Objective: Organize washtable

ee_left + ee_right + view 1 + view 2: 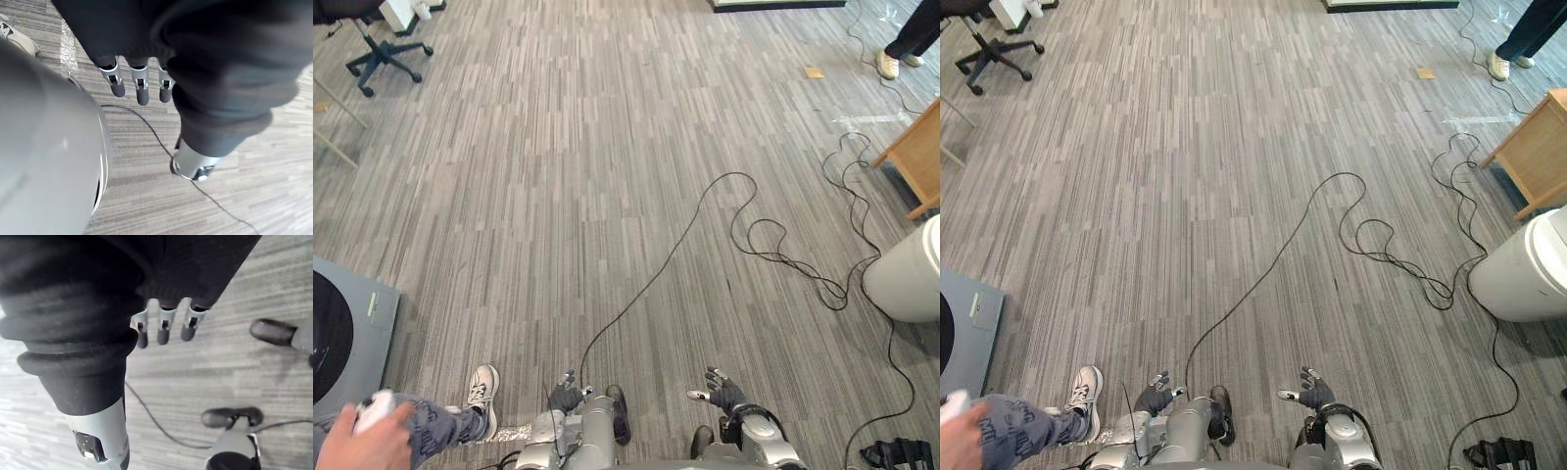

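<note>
I look down at grey striped carpet. My left hand hangs low at the near edge, with its fingers straight and nothing in them. My right hand hangs beside it, fingers relaxed and spread over bare floor, also holding nothing. Both hands are well above the carpet and touch no object.
A grey front-loading machine stands at the near left. A person's hand holding a white thing, with a leg and a shoe, is close by my left side. At the right are a white round bin and wooden furniture; an office chair is far left.
</note>
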Controlling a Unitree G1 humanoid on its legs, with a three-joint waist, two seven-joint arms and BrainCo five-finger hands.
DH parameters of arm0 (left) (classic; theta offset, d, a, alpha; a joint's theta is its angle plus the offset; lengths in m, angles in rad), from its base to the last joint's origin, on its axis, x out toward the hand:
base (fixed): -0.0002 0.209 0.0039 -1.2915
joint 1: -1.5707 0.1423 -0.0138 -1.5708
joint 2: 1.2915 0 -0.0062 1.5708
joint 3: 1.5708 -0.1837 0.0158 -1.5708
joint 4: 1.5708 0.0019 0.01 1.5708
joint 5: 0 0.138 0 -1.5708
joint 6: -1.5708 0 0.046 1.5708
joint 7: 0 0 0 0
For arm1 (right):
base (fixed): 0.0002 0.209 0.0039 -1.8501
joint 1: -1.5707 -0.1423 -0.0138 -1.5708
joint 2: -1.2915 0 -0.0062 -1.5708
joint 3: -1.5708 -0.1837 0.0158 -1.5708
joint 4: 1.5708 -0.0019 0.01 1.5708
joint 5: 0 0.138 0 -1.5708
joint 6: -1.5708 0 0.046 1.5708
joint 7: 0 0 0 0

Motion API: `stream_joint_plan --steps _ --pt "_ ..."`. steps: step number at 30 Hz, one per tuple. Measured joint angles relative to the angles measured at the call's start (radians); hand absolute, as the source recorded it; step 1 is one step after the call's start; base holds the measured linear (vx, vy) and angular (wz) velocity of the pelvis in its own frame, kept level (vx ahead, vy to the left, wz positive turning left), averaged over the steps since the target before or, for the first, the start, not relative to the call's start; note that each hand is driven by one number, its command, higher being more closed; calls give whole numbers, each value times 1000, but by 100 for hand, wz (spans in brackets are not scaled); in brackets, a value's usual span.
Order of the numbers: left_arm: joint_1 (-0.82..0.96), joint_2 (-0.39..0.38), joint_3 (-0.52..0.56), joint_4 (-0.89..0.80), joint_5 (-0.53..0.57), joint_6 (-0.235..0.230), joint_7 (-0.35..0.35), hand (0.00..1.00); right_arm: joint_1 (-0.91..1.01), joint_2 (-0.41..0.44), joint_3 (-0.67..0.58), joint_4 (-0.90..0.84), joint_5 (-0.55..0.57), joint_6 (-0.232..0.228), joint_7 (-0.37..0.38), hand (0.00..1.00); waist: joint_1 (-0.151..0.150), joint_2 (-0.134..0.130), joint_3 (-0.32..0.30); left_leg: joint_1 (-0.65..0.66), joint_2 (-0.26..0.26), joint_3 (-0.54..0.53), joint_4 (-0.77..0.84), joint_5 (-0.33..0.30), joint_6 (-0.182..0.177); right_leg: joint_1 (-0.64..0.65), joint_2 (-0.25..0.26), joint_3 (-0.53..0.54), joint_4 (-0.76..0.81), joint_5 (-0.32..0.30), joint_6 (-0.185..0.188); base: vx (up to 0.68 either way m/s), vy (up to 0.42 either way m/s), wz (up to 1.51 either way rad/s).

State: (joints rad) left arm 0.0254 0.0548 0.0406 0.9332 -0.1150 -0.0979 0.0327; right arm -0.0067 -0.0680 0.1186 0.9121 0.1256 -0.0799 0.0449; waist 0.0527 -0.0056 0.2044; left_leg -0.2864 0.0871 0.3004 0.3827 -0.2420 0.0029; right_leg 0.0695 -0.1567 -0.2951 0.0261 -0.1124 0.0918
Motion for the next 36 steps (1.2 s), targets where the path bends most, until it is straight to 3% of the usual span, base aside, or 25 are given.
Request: stream_joint_plan --steps 2,4,7,9,10,12,13,14,17,20,22,23,24,25,26,27,29,30,31,33,34,35,36 --pt "2 13 13 1 0 3 9 0 -8 18 -2 20 0 2 -1 0 25 -24 -1 -9 -19 10 26 -11 41 4 -21 0 -12 7 11 241 191 -3" --pt "5 16 34 0 -1 5 12 0 -5 33 -5 26 -1 5 -1 0 21 -36 0 -3 -25 24 76 -28 66 34 -36 0 -10 24 43 263 214 1" --pt "22 18 32 4 0 7 10 0 3 46 -31 25 -1 9 1 0 26 -30 -7 98 -36 28 25 -104 73 -53 -77 55 286 -7 90 218 217 -30" --pt "28 35 -17 5 10 12 9 0 35 44 -51 12 -1 10 1 0 0 -49 -13 165 -78 3 -24 -117 91 -210 -134 112 666 12 62 295 184 35" --pt "38 44 -27 5 10 16 11 0 37 40 -53 -3 -1 11 2 0 -15 -47 -9 209 -95 -18 -44 -131 102 -278 -124 142 825 -15 46 311 130 56" --pt "40 49 -29 6 11 24 12 0 35 38 -53 3 -1 11 2 0 -20 -53 -5 284 -99 -31 -74 -136 112 -321 -87 122 910 -90 13 362 77 46" --pt "43 47 -30 11 12 24 12 0 31 37 -52 5 -1 9 3 0 -27 -50 -3 348 -95 -55 -108 -138 115 -361 -46 66 890 -145 -33 385 47 46" --pt "43 45 -30 14 12 24 12 0 28 35 -50 5 -1 7 4 0 -35 -48 -3 368 -91 -64 -123 -138 115 -379 -29 37 863 -162 -47 422 22 58" --pt "27 26 -34 22 15 25 12 0 -10 14 -51 3 -1 -11 1 0 -51 -16 16 449 -62 -101 -191 -130 102 -500 44 -105 566 -132 -79 513 9 50" --pt "24 19 -50 22 22 25 12 0 -30 1 -52 4 -2 -5 2 0 -83 -14 25 538 -56 -175 -229 -136 41 -546 94 -112 213 55 -88 567 -40 69" --pt "37 25 -46 32 31 25 12 0 -22 4 -51 5 -13 1 2 0 -90 -26 18 588 -56 -225 -182 -170 -19 -543 122 -76 167 160 -179 778 -152 60" --pt "30 20 -34 40 37 24 12 0 -37 0 -64 4 -18 2 4 0 -89 -1 18 564 -22 -241 -55 -169 -43 -542 127 -88 240 220 -171 846 -183 23" --pt "20 5 -22 44 39 24 12 0 -41 -1 -81 -9 -18 2 3 0 -84 31 33 476 21 -240 172 -88 -111 -510 151 -105 267 190 -199 703 -153 7" --pt "19 0 0 44 39 24 12 0 -38 -2 -80 -26 -18 3 3 0 -85 50 44 426 42 -238 297 4 -113 -476 169 -108 260 173 -210 726 -152 -29" --pt "30 -24 39 44 37 24 11 0 -33 -10 -71 -43 -16 9 1 0 -71 78 60 338 94 -218 534 210 -157 -393 213 -81 224 159 -243 731 -98 -52" --pt "33 -41 78 21 29 24 12 0 -24 0 -69 -45 -14 18 0 0 -59 91 67 247 158 -162 722 160 -124 -311 242 -57 209 117 -255 851 -68 -63" --pt "36 -19 88 -27 19 20 12 0 -5 48 -68 -47 -10 24 0 0 -30 49 79 129 195 -87 820 85 -86 -178 237 -6 169 61 -244 686 -38 -44" --pt "41 -5 88 -55 7 8 12 0 -1 67 -58 -42 -9 24 0 0 -13 19 70 45 191 -39 769 56 -60 -100 222 28 110 47 -228 543 -27 -41" --pt "42 -2 89 -67 5 2 12 0 1 72 -52 -32 -8 23 0 0 -8 7 63 5 188 -17 721 43 -49 -70 214 45 87 47 -217 668 3 -57" --pt "42 -3 89 -98 -2 -9 14 0 -11 80 -37 -16 -9 25 0 0 16 -6 65 -114 123 0 373 27 -49 25 178 95 31 13 -163 827 136 -56" --pt "42 -5 89 -103 -2 -11 13 0 -14 80 -34 -12 -9 25 0 0 20 -7 65 -124 96 -8 236 40 -58 47 163 107 20 -1 -149 867 250 -51" --pt "45 -15 89 -109 -3 -12 14 0 -20 67 -25 -2 -11 21 0 0 31 -1 63 -133 54 -33 -28 105 -99 92 140 131 0 -28 -123 606 225 -52" --pt "46 -22 88 -112 -4 -11 15 0 -25 57 -25 10 -12 18 0 0 43 13 56 -135 51 -55 -124 132 -125 104 140 144 -11 -42 -112 757 315 -80"
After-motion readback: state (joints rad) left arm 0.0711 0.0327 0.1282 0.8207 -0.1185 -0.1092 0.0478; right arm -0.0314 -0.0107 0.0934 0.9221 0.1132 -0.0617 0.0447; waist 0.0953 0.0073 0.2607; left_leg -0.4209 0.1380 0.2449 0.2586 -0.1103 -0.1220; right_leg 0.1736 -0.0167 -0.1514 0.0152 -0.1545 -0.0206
